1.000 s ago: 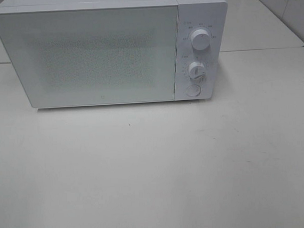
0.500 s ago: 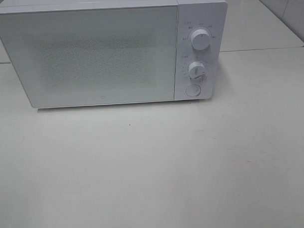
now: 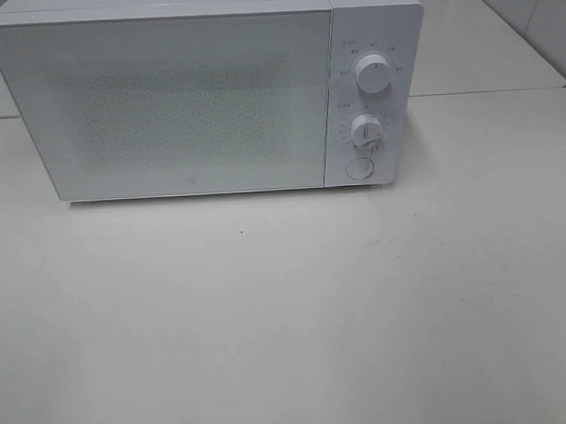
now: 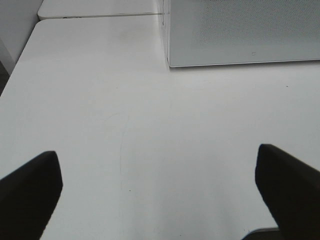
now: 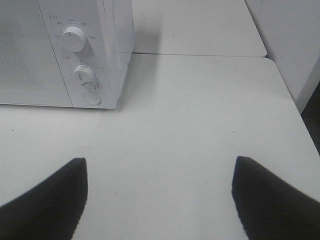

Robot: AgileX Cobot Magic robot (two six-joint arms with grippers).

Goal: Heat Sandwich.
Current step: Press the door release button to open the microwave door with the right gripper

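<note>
- at the back of the white table (image 3: pixel 287 323), a white microwave (image 3: pixel 374 23) stands with its door (image 3: pixel 168 104) closed.
- sandwich: not visible in any view; possibly behind the frosted door, which hides the inside.
- left gripper (image 4: pixel 157 160): jaws spread wide, empty, above bare table, facing the door's corner away from the controls.
- right gripper (image 5: pixel 160 165): jaws spread, empty, facing the upper dial (image 5: pixel 74 40), lower dial (image 5: pixel 83 75) and round button (image 5: pixel 91 97); it looks the nearer arm for these.

Bright, flat light; soft shadow under microwave (image 3: pixel 168 104); slight haze.
</note>
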